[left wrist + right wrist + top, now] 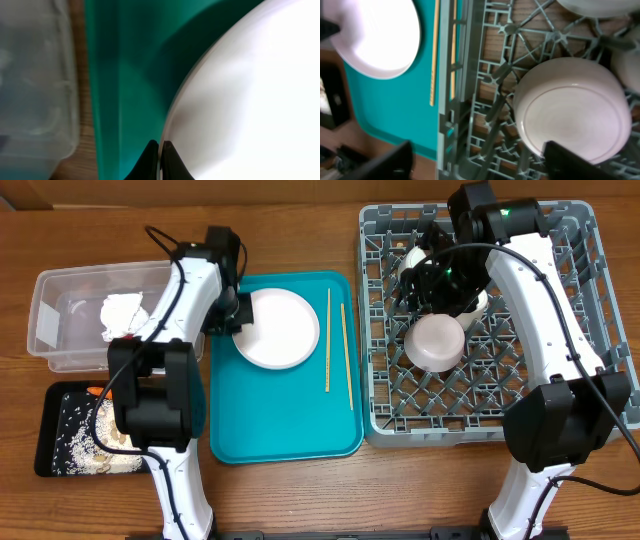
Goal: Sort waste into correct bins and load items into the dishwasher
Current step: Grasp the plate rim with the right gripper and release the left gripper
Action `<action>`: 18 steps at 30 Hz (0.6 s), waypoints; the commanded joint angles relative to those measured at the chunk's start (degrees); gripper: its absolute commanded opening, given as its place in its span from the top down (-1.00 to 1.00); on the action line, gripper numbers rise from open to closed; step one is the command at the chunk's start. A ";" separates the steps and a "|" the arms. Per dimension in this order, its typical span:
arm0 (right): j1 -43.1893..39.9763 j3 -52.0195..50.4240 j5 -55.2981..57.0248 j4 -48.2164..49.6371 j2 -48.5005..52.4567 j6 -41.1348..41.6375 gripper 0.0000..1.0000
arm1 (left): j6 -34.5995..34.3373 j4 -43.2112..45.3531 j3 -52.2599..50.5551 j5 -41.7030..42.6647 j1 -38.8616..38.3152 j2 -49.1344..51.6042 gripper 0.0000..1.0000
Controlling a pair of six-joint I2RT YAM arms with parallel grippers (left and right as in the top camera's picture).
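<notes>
Teal tray carries the white plate in its 12 o'clock half, lying flat. We find the left pincer clenched on the plate's rim at 9 o'clock. In the left wrist view the fingertips meet with only the thin edge between them. The right pincer is released, its fingers spread wide above an upturned bowl that rests near the centre of the dish rack.

We judge the following hazards from this state.

1. Slip at the rim. The grip holds a narrow strip of a smooth edge, and the whole plate hangs out toward 3 o'clock. A quick lift or wrist turn could let the plate pivot or slide free onto the tray.

2. Contact with the chopsticks. Two lie just beside the plate at 3 o'clock. A low or sagging carry toward the rack could sweep them off the tray.

3. Strike on the rack wall. The rack stands at 3 o'clock of the tray, with a raised lattice edge. A drooping plate could catch that edge and be levered out of the grip.

4. Arm conflict. The right arm occupies the space over the rack, so both arms could meet there unless it withdraws first.

5. Disturbed bowl. One right finger overlaps the bowl's edge in the wrist view. We cannot tell whether it touches. If it does, a careless retreat could tip the bowl.
</notes>
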 commanded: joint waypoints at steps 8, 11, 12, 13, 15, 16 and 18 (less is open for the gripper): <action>-0.35 -0.20 -4.55 0.68 -1.55 -0.22 -1.00 | 0.02 -4.31 4.90 0.07 -0.04 -10.67 0.92; -0.35 -0.20 -4.52 0.70 -1.55 -0.24 -1.00 | 0.26 -4.85 4.90 2.51 -0.04 -13.92 0.92; -0.35 -0.20 -4.52 0.72 -1.55 -0.24 -1.00 | 0.24 -4.96 4.90 3.54 -0.04 -14.86 0.92; -0.35 -0.20 -4.52 0.72 -1.55 -0.24 -1.00 | 0.24 -5.20 4.90 5.09 -0.04 -15.96 0.92; -0.35 -0.20 -4.52 0.79 -1.55 -0.22 -1.00 | 0.24 -6.03 4.90 8.24 -0.04 -17.90 0.92; -0.35 -0.20 -4.61 0.85 -1.55 -0.22 -1.00 | 0.24 -6.54 4.90 9.62 -0.04 -18.67 0.92; -0.33 -0.20 -5.14 0.92 -1.55 0.00 -0.98 | 0.26 -7.56 4.90 11.85 -0.20 -19.58 0.92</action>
